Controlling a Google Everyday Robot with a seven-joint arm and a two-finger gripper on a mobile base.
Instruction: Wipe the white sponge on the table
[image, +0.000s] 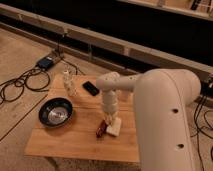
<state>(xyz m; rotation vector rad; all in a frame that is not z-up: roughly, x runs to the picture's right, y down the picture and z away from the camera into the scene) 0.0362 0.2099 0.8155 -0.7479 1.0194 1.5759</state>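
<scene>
The white sponge (114, 129) lies flat on the light-brown wooden table (75, 141), right of the middle and toward the front. My gripper (110, 121) points down at a slant onto the sponge's left end and is shut on it, pressing it to the tabletop. A small reddish-brown object (101, 128) lies right next to the sponge on its left, touching or nearly touching it. The big white arm (165, 115) fills the right side and hides the table's right end.
A dark bowl (56, 111) sits at the table's left. A small pale bottle (69, 83) and a flat black object (90, 88) stand at the back edge. Cables (22, 82) and a blue box (46, 62) lie on the floor at left.
</scene>
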